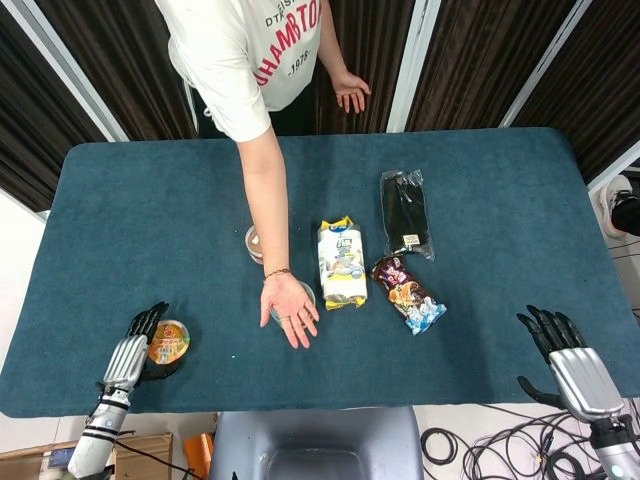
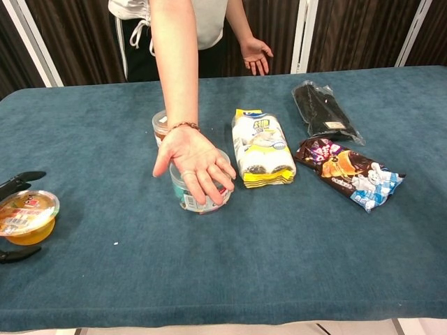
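Having set down an orange jelly cup (image 1: 168, 341) near the table's (image 1: 120, 230) front-left corner, the left hand (image 1: 135, 350) keeps its fingers open around it. The right hand (image 1: 570, 362) hangs off the near-right corner, fingers spread wide, holding nothing.

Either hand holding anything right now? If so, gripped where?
The left hand holds nothing, its fingers open around the orange jelly cup, label up. The right hand holds nothing, its fingers apart.

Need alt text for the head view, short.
Robot's left hand is open beside an orange jelly cup at the near-left of a blue table; its right hand hangs open off the near-right edge. A person's hand rests palm-up mid-table, beside a yellow-white packet and two snack bags.
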Available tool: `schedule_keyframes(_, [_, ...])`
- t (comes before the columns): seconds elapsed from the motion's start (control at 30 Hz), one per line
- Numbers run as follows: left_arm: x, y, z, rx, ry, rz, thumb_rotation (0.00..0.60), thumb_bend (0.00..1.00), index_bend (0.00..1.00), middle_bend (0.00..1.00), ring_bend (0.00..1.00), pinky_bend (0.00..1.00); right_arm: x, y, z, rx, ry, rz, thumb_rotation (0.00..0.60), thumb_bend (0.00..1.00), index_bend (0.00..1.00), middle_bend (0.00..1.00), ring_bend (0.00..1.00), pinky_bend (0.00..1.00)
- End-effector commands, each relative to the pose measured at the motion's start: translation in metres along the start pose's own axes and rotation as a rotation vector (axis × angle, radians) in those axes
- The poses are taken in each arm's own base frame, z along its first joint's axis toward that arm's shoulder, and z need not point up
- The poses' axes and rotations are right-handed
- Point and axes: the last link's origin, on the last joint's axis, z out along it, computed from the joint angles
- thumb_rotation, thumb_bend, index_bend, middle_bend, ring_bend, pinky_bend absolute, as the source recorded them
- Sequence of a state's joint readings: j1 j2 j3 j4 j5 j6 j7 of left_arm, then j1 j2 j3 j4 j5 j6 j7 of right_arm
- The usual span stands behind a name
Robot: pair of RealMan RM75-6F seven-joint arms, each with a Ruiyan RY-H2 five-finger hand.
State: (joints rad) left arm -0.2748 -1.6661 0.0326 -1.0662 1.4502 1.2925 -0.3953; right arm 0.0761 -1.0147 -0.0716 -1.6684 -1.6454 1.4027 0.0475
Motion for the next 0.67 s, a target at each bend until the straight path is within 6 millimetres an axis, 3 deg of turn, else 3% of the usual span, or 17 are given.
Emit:
schedule_keyframes(0.03, [0.012, 0.012, -0.01, -0.066, 0.022, 0.002, 0.599, 0.18, 0.0, 0.0, 0.0, 0.0, 0.0, 0.0, 0.0, 0.0, -0.001, 0.0, 0.6, 0.21, 0.0, 0.0, 0.0, 0.0])
schedule_keyframes(0.1, [0.025, 0.02, -0.019, -0.113, 0.047, 0.029, 0.572, 0.18, 0.0, 0.0, 0.0, 0.0, 0.0, 0.0, 0.0, -0.002, 0.0, 0.0, 0.6, 0.21, 0.0, 0.0, 0.0, 0.0])
schedule_keyframes(0.23, [0.071, 0.028, -0.058, -0.145, 0.119, 0.166, 0.519, 0.18, 0.0, 0.0, 0.0, 0.0, 0.002, 0.002, -0.003, -0.006, 0.008, 0.003, 0.6, 0.21, 0.0, 0.0, 0.0, 0.0])
schedule_keyframes(0.37, [0.109, 0.022, -0.111, -0.01, 0.107, 0.316, 0.585, 0.22, 0.0, 0.0, 0.0, 0.0, 0.004, 0.001, -0.007, -0.002, 0.025, -0.002, 0.6, 0.21, 0.0, 0.0, 0.0, 0.0])
schedule_keyframes(0.5, [0.117, 0.02, -0.134, 0.061, 0.145, 0.369, 0.6, 0.24, 0.0, 0.0, 0.0, 0.0, 0.002, -0.002, -0.008, 0.006, 0.025, -0.009, 0.6, 0.21, 0.0, 0.0, 0.0, 0.0])
schedule_keyframes(0.67, [0.113, 0.019, -0.137, 0.057, 0.145, 0.409, 0.6, 0.24, 0.0, 0.0, 0.0, 0.0, -0.001, -0.003, -0.008, 0.006, 0.021, -0.021, 0.6, 0.21, 0.0, 0.0, 0.0, 0.0])
